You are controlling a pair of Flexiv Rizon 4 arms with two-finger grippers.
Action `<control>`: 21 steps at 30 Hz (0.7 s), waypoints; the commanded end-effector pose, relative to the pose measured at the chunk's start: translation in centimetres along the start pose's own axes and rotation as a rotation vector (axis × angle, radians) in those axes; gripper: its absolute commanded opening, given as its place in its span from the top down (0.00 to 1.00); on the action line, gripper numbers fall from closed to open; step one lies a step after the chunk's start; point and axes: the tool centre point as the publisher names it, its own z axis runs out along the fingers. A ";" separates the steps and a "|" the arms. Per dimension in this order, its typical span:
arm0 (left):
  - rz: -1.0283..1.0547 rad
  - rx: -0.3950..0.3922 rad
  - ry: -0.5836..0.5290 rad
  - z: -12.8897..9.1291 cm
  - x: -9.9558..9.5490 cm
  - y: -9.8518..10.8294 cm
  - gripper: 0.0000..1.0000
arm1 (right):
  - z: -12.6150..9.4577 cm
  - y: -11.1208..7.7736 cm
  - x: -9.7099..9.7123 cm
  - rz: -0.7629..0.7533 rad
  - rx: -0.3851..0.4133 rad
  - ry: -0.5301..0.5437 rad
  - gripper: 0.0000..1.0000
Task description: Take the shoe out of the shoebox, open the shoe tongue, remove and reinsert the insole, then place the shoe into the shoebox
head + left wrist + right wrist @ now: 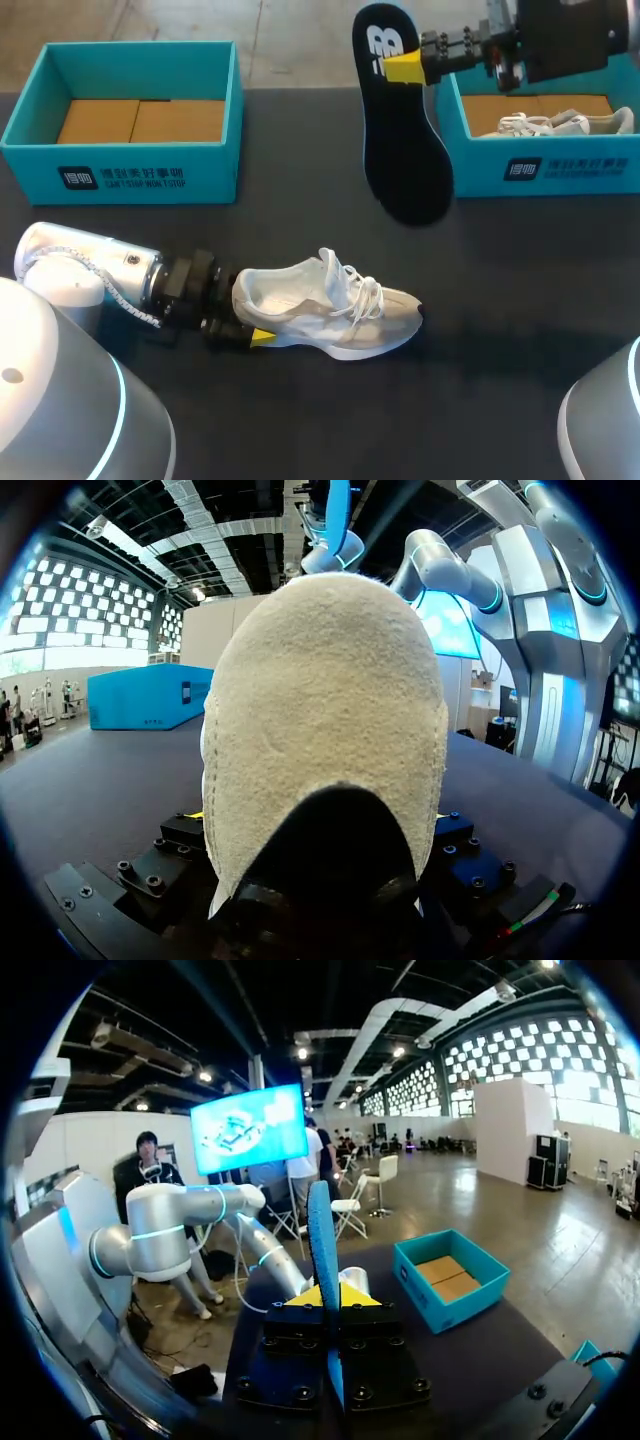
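Shoe [330, 315] lies on its sole on the dark table [500, 300], near the front and between the two arms, toe pointing to the right arm's side and laces loose. Two teal boxes stand along the far edge. The left box [120, 175] shows only its cardboard floor, while the right box [560, 168] holds a second shoe [550, 123].

From overhead, the left gripper [245, 318] sits right at the shoe's heel. Its own wrist camera sees little but that heel [325, 730], a pale suede dome filling the frame, so it cannot be told whether the gripper is clamped on it.

The black insole [400, 140] hangs clear above the table just beside the right box, toe end down. The right gripper [398, 68] is closed on it near the heel end. The right wrist camera shows what the overhead one cannot: the insole [322, 1230] stands edge-on, pinched from both sides by the right gripper's [330, 1295] yellow tips, which are almost together, with the left box [450, 1280] beyond.
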 end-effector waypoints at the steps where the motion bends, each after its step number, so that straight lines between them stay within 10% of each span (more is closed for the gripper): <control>1: 0.000 0.000 -0.001 0.0 -0.1 0.4 1.00 | 0.2 0.0 0.0 0.000 0.000 -0.001 1.00; 21: 0.000 0.000 -0.001 0.0 -0.1 0.4 1.00 | -4.0 1.9 4.3 0.150 -0.002 0.005 1.00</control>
